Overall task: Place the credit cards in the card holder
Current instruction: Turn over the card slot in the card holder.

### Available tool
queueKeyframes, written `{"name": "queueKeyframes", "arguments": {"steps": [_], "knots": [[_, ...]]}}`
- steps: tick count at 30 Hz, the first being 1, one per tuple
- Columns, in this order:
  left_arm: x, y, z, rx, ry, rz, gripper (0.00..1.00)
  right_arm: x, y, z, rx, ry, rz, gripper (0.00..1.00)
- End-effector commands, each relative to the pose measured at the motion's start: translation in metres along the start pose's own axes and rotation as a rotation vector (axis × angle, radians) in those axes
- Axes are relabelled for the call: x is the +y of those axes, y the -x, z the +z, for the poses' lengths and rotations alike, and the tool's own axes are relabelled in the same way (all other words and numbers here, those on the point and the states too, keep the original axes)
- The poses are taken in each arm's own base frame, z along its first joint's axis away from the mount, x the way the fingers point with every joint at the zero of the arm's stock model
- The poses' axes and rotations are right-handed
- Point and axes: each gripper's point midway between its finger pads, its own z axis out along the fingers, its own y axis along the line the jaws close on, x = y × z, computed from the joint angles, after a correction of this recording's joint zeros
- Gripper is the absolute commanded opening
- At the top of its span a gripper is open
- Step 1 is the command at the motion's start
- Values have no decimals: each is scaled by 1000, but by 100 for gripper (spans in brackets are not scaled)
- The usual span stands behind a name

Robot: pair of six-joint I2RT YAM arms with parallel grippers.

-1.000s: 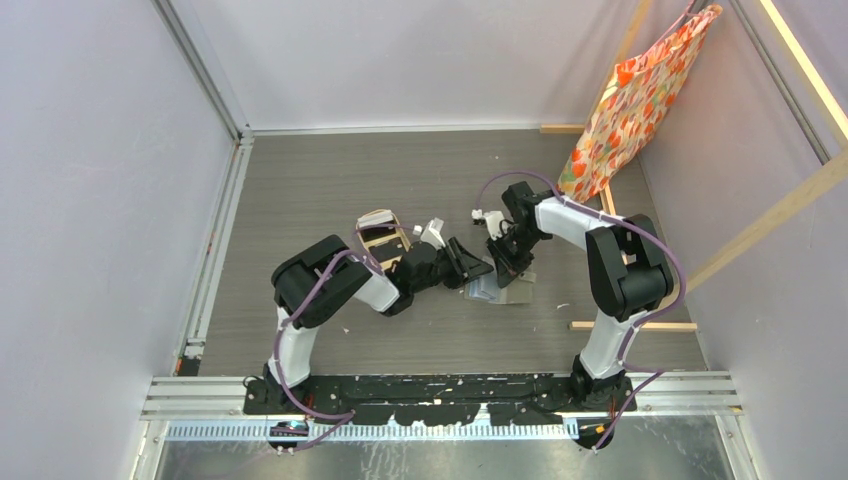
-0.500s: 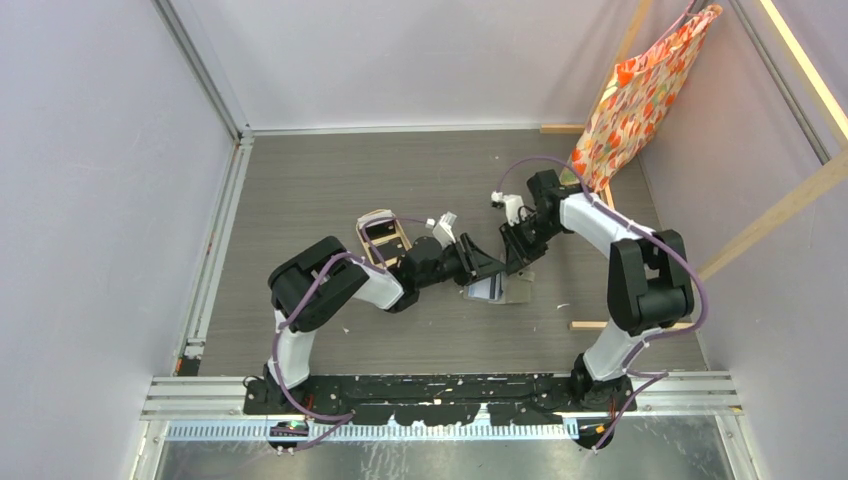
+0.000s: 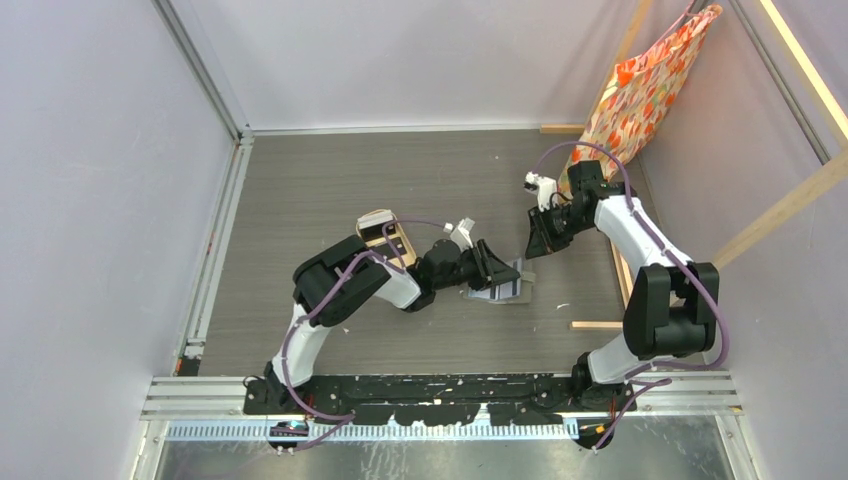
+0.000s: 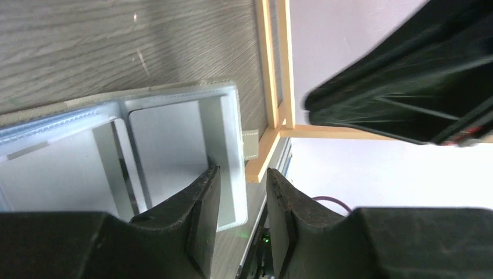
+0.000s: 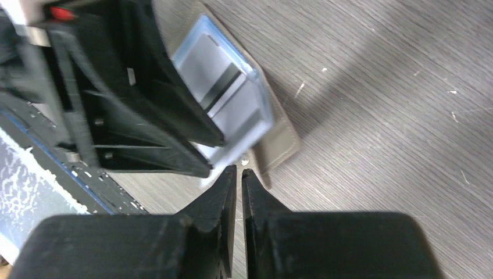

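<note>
The card holder (image 3: 510, 287) lies open on the grey floor, its clear bluish sleeves (image 4: 168, 139) up. Pale cards with a dark stripe (image 5: 218, 70) show inside the sleeves. My left gripper (image 3: 495, 270) reaches over it from the left. Its jaws (image 4: 239, 174) stand open above the sleeve's corner, beside the snap tab (image 4: 251, 145), and nothing is between them. My right gripper (image 3: 538, 243) hovers to the holder's far right. Only a narrow slit parts its fingers (image 5: 239, 170), with nothing in it. The tan cover (image 5: 282, 145) sticks out past the sleeves.
A tan tray (image 3: 384, 236) with something dark in it sits under the left forearm. A floral bag (image 3: 640, 90) hangs on the wooden frame at the back right. Wooden strips (image 3: 605, 325) lie along the right side of the floor.
My right gripper has pulled up and back to the far right, off the card holder, and its jaws have parted slightly. My left gripper has slid right onto the holder.
</note>
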Motion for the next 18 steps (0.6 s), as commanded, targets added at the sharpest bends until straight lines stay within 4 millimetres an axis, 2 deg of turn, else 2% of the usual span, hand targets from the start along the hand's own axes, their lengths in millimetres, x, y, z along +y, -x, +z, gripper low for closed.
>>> {"name": "queueKeyframes", "arguments": {"steps": [1, 4, 7, 9, 13, 18], "knots": [[9, -9, 10, 24, 20, -12, 35, 28, 12, -17, -86, 113, -42, 11], [21, -10, 12, 22, 50, -22, 32, 37, 10, -15, -88, 171, -38, 9], [24, -11, 12, 19, 56, -25, 26, 34, 6, -4, -55, 195, 13, 6], [23, -11, 11, 20, 52, -23, 23, 25, 3, 9, -20, 188, 64, 2], [16, -9, 6, 12, 39, -8, 21, 7, -12, 35, 77, 175, 162, 1], [-1, -5, 2, 3, 4, 16, 22, -17, -33, 54, 181, 86, 182, 1]]}}
